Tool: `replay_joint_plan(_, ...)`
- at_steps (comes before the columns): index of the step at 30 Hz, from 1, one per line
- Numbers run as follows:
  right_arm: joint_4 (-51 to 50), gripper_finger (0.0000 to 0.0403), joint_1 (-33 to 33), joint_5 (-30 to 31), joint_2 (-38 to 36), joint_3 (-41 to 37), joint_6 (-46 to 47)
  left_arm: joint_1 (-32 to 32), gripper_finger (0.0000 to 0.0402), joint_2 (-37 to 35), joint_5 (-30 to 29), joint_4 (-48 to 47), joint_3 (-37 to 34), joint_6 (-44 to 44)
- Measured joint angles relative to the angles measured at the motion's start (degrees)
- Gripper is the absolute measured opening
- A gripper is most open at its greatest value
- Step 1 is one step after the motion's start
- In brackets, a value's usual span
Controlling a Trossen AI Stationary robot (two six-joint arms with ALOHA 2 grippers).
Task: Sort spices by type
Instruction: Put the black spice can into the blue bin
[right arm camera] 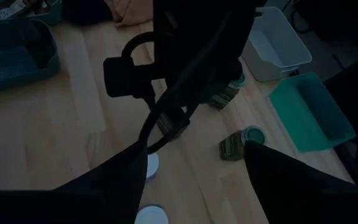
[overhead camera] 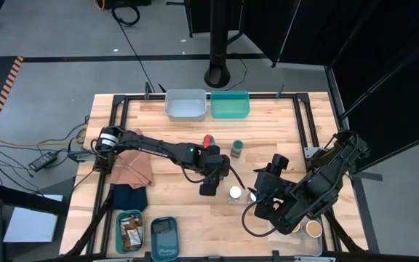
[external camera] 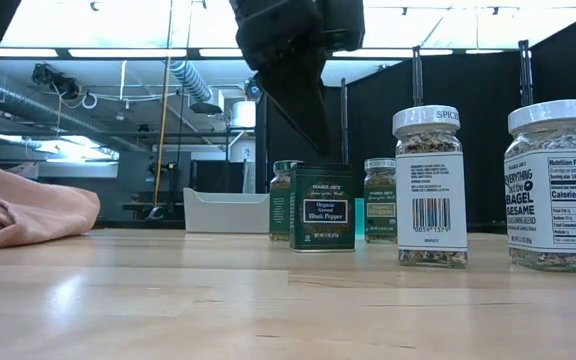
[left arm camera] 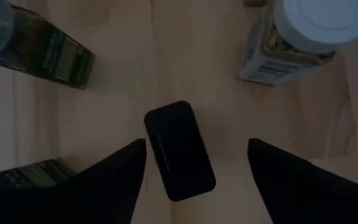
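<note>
A small black box stands upright on the table; the low view shows its label, black pepper. My left gripper hangs open above it, pointing down, one finger on each side and clear of its top. Two white-lidded jars stand just right of the box. Green-lidded jars stand behind it. My right gripper is open and hovers near the white-lidded jars, holding nothing.
A white bin and a green bin sit at the far edge. Brown cloth and dark blue cloth lie at the left. Two teal trays are at the near left, and a tray with tan-topped jars at the near right.
</note>
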Motion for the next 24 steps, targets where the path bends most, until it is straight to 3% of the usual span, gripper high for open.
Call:
replay_joint_plan(8,-0.30,0.0275,0.00,0.00,0.00,0.00,0.00,1.27,0.0285,0.49,-2.29,-0.14,-0.04,-4.22)
replay_joint_plan(24,-0.41,0.0275,0.02,0.02,0.00,0.00,1.12,1.46,0.0282,2.81,-0.30,-0.69,-0.07,-4.94)
